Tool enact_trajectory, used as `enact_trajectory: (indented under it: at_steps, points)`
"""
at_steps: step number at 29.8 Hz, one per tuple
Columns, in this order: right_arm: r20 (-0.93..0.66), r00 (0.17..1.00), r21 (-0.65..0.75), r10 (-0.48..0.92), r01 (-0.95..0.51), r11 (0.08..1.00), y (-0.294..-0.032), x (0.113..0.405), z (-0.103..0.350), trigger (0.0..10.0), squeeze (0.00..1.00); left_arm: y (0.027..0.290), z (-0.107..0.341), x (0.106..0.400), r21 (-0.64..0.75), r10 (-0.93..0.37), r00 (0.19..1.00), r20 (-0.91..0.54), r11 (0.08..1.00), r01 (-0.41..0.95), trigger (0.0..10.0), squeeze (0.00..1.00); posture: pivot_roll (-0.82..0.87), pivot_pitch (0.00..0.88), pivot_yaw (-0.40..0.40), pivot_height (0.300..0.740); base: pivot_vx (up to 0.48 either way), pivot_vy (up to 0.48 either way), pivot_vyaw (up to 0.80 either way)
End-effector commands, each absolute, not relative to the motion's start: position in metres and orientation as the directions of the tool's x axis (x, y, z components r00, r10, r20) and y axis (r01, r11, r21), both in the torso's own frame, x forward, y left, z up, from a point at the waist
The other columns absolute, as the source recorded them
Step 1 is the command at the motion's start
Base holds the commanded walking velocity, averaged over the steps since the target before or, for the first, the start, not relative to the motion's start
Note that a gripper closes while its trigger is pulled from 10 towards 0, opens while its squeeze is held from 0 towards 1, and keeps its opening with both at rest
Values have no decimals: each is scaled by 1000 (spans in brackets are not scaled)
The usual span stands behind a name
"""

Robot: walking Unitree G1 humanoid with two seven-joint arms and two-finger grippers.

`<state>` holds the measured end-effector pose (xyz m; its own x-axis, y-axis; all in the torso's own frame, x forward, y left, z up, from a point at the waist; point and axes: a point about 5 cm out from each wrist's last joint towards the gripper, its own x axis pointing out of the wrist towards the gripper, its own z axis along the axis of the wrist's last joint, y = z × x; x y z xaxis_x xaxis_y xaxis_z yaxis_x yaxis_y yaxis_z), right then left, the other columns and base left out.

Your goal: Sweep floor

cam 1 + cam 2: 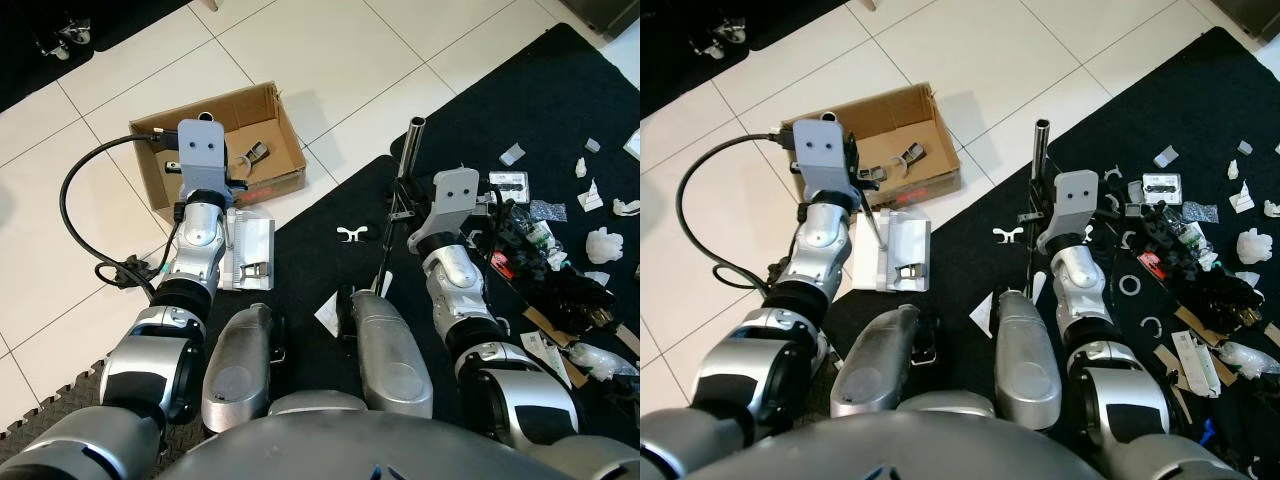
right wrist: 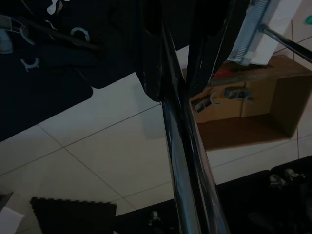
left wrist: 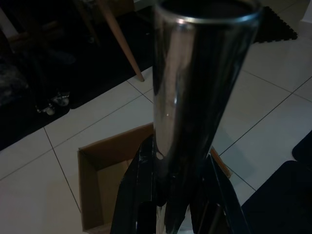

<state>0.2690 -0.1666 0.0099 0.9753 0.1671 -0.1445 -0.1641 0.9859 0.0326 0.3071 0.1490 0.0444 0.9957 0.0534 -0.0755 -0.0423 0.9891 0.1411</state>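
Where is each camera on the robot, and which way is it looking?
Left eye view: on the head, looking down at both silver arms, the cardboard box and litter on the black mat.
Right eye view: beside it, same scene.
Left wrist view: on the left wrist, looking along the left gripper, shut on a shiny pole.
Right wrist view: on the right wrist, looking along the right gripper, shut on a thin handle.
All views share the box.

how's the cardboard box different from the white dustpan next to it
The cardboard box is brown, deep-walled and open at the top, with small clips lying inside; the white dustpan is flat and shallow. The box sits wholly on the white tiles, while the dustpan overlaps the black mat's edge. Both lie on the floor before the left gripper.
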Motion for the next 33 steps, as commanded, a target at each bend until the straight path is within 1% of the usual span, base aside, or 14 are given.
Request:
enact_trajectory:
  at_steps: [1, 10, 20, 25, 28, 29, 33]
  points:
    - [-166, 972, 17, 166, -166, 986, -169, 265, 6, 10000, 0, 146, 44, 306, 138, 52, 996, -66, 989, -43, 10000, 0, -20, 108, 4, 740, 0, 0, 0]
    - [-169, 971, 13, 168, -168, 986, -169, 265, 5, 10000, 0, 151, 60, 316, 132, 76, 997, -8, 988, -74, 10000, 0, -20, 106, 2, 740, 0, 0, 0]
    - [-168, 971, 13, 169, -169, 985, -169, 266, 5, 10000, 0, 155, 78, 326, 173, 74, 995, 66, 981, -85, 10000, 0, -23, 107, 4, 740, 0, 0, 0]
    - [-172, 971, 14, 166, -166, 986, -169, 265, 4, 10000, 0, 154, 89, 327, 247, 37, 989, 140, 967, -71, 10000, 0, -23, 111, 5, 740, 0, 0, 0]
    - [-172, 971, 15, 166, -166, 986, -169, 265, 4, 10000, 0, 153, 90, 327, 261, 32, 988, 153, 963, -72, 10000, 0, -20, 114, 4, 740, 0, 0, 0]
    - [-171, 971, 16, 168, -168, 986, -168, 265, 4, 10000, 0, 152, 94, 327, 312, 11, 982, 189, 947, -71, 10000, 0, -20, 114, 4, 740, 0, 0, 0]
    - [-170, 970, 17, 172, -171, 985, -167, 266, 5, 10000, 0, 150, 98, 329, 371, -21, 976, 216, 927, -62, 10000, 0, -18, 114, 3, 740, 0, 0, 0]
